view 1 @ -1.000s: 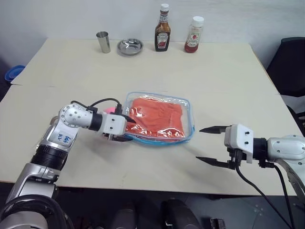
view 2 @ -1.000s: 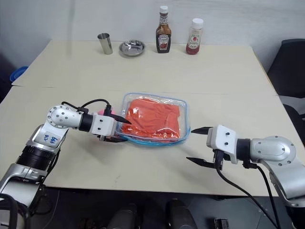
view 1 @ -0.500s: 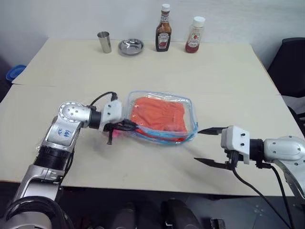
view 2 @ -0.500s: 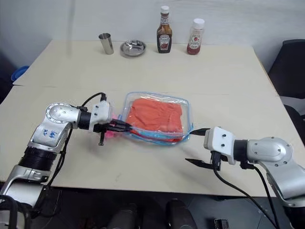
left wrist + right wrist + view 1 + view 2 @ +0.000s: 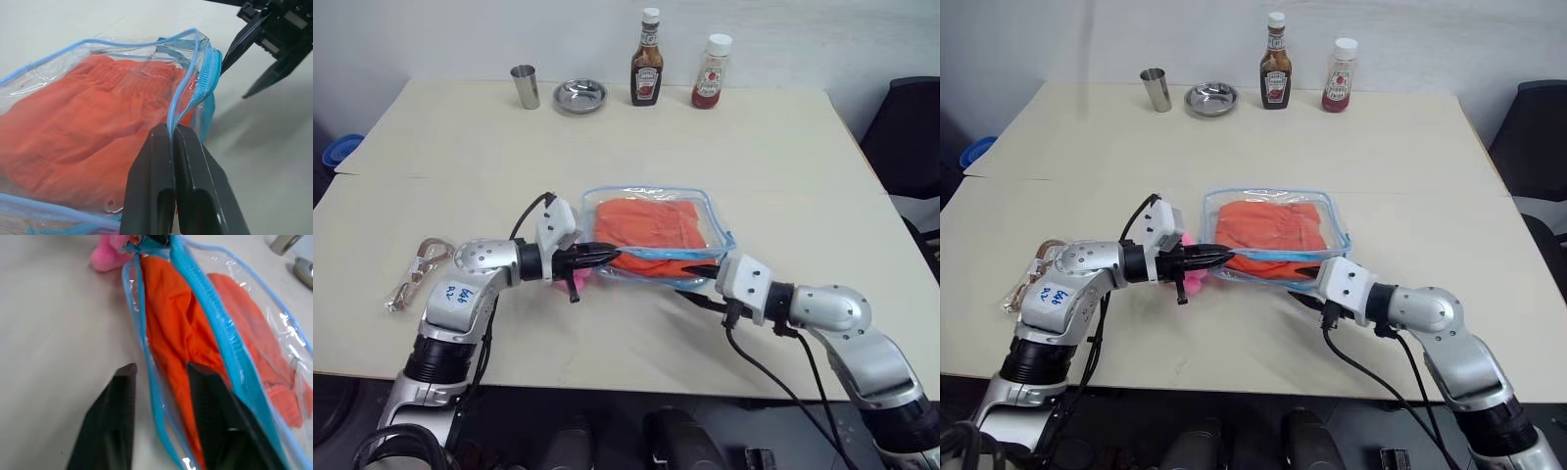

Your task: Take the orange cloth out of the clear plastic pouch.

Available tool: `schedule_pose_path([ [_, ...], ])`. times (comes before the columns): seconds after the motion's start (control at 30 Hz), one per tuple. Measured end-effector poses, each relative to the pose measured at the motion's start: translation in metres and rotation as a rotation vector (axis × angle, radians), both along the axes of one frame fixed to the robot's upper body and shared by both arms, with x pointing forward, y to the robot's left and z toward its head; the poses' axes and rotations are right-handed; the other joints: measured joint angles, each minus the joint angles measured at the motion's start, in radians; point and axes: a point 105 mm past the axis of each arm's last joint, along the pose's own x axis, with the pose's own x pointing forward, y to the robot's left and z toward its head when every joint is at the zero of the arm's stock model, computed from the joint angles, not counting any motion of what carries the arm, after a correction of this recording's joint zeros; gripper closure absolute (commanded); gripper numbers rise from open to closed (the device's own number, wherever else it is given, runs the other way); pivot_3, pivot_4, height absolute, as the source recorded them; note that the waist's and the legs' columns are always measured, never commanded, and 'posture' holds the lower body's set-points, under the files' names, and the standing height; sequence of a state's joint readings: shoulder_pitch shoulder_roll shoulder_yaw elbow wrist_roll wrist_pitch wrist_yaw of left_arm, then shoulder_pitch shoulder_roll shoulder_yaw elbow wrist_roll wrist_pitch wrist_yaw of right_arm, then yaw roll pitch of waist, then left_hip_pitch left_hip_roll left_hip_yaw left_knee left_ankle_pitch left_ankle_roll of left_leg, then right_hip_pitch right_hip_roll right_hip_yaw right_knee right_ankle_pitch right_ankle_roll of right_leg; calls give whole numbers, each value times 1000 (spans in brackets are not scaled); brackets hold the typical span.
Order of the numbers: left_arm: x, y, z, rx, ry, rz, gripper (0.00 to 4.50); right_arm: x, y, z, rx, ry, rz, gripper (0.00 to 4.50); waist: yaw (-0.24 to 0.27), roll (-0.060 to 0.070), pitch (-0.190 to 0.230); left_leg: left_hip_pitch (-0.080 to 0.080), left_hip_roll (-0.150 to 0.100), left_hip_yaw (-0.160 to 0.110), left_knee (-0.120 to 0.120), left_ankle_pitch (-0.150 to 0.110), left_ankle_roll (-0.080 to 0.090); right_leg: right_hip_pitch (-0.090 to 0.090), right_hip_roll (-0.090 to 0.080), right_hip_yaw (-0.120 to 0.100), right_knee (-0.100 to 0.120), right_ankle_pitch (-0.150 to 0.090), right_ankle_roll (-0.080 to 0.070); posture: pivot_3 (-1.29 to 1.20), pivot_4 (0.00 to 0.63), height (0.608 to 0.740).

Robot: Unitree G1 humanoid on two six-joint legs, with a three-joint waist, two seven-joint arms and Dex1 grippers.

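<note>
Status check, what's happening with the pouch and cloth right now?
Left pincer shut on pouch rim. Right pincer straddling near edge, not clamped. Cloth inside. Pink toy alongside.

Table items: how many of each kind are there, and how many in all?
Sauce bottles: 2
Metal cup: 1
Metal bowl: 1
Clear pouch: 1
Orange cloth: 1
Pink plush toy: 1
Small packet: 1
Total: 8

Left hand [image 5: 607, 257] fingers pressed together, pinching the pouch edge, arm bent inward. Right hand [image 5: 697, 281] fingers parted, straddling the pouch's near edge, forearm angled inward.
</note>
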State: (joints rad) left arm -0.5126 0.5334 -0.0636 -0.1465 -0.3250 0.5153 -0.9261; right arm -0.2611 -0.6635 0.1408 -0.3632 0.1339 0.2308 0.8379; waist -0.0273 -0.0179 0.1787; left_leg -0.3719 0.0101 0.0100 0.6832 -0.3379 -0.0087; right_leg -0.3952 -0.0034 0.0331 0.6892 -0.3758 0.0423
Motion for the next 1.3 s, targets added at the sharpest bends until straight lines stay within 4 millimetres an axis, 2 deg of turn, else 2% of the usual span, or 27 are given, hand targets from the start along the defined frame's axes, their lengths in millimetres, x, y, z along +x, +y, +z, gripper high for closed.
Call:
schedule_pose_path([
  [0.2, -1, 1, -3, 20, 2, 3, 4500, 13, 13, -6, -34, -42, 23, 3008, -1, 0, 0, 0, 0, 0, 0, 0, 0, 0, 0, 0, 0, 0, 0, 0, 150, 740],
  [0.3, -2, 1, -5, 26, 8, 4, 4500, 18, 19, -11, -69, -63, 44, 2389, -1, 0, 0, 0, 0, 0, 0, 0, 0, 0, 0, 0, 0, 0, 0, 0, 150, 740],
  [0.47, -4, -3, -6, 32, 4, -11, 4500, 29, 25, -16, -151, -159, 49, 732, -1, 0, 0, 0, 0, 0, 0, 0, 0, 0, 0, 0, 0, 0, 0, 0, 150, 740],
  [0.63, -5, -5, -6, 34, 4, -13, 4500, 31, 27, -31, -246, -229, 71, 732, -1, 0, 0, 0, 0, 0, 0, 0, 0, 0, 0, 0, 0, 0, 0, 0, 150, 740],
  [0.8, -6, -5, -5, 35, 2, -15, 4500, 38, 30, -29, -220, -240, 45, 732, -3, 0, 0, 0, 0, 0, 0, 0, 0, 0, 0, 0, 0, 0, 0, 0, 150, 740],
  [1.0, -8, -5, -7, 35, 3, -17, 4500, 42, 33, -24, -122, -158, 10, 732, -1, 0, 0, 0, 0, 0, 0, 0, 0, 0, 0, 0, 0, 0, 0, 0, 150, 740],
  [1.17, -11, -6, -8, 35, 6, -21, 4500, 48, 22, -25, -259, -276, 15, 732, -3, 0, 0, 0, 0, 0, 0, 0, 0, 0, 0, 0, 0, 0, 0, 0, 150, 740],
  [1.3, -12, -6, -8, 34, 8, -18, 4500, 51, 27, -25, -334, -381, 47, 732, -4, 0, 0, 0, 0, 0, 0, 0, 0, -1, 0, 0, 0, 0, 0, 0, 150, 740],
])
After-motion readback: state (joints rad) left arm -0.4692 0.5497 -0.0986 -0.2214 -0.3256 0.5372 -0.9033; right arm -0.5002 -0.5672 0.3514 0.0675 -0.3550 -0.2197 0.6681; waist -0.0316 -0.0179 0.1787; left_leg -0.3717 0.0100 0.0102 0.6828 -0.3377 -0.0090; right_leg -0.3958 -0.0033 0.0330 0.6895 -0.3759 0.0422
